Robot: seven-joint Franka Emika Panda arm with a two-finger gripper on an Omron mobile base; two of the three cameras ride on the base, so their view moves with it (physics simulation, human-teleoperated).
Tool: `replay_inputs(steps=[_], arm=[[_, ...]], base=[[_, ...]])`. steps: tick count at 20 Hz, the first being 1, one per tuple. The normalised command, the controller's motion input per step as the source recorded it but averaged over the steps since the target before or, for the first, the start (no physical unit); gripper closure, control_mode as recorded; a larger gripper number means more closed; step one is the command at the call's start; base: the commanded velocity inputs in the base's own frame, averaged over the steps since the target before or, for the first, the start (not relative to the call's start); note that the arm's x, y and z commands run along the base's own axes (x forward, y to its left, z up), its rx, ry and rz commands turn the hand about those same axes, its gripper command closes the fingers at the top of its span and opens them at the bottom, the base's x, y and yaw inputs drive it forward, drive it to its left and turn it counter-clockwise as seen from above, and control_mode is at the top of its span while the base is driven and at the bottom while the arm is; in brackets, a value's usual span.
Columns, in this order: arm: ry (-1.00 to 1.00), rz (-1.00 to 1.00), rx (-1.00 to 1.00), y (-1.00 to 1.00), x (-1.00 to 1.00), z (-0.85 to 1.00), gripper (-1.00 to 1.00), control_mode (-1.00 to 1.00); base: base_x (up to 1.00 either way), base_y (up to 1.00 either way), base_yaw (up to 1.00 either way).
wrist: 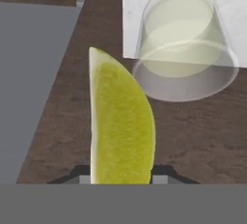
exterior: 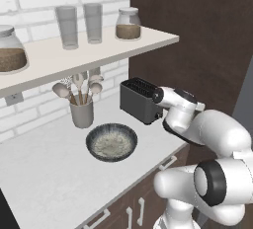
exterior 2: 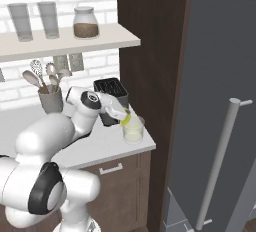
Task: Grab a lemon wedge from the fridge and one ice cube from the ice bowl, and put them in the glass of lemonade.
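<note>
My gripper (exterior 2: 123, 118) is shut on the lemon wedge (exterior 2: 126, 120), a small yellow-green slice that stands large between the fingertips in the hand view (wrist: 120, 126). It hangs just above the left rim of the glass of lemonade (exterior 2: 133, 131), a short clear tumbler with pale yellow liquid near the counter's right corner. In the hand view the glass of lemonade (wrist: 183, 44) lies ahead and to the right of the wedge. The ice bowl (exterior: 111, 141), dark outside and speckled white inside, sits mid-counter left of the arm. The grey fridge (exterior 2: 215, 101) stands at the right with its door open.
A black toaster (exterior: 140, 99) stands behind the hand against the dark wood cabinet (exterior 2: 150, 51). A grey utensil cup (exterior: 82, 110) sits by the brick wall. The shelf (exterior: 89, 53) above carries two tall tumblers and lidded jars. The fridge's silver bar handle (exterior 2: 220, 161) runs vertically.
</note>
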Motion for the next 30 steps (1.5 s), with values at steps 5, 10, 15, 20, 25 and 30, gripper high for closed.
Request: replay_inputs(steps=[5,10,15,20,25,30], arm=[[0.0,0.01,0.0,0.0,0.18,-0.09,1.0,-1.0],[0.0,0.03,0.0,-0.05,0.22,-0.2,1.0,-1.0],[0.0,0.03,-0.02,-0.06,0.24,-0.26,1.0,-1.0],[0.0,0.02,-0.03,0.0,0.21,-0.22,1.0,-1.0],[0.0,0.0,-0.02,0.0,0.05,-0.18,1.0,-1.0],[0.0,0.0,-0.01,-0.03,0.19,-0.06,1.0,-1.0]], base=[[0.0,0.0,0.0],[0.0,0.0,0.0],[0.0,0.0,0.0],[0.0,0.0,0.0],[0.0,0.0,0.0],[0.0,0.0,0.0]])
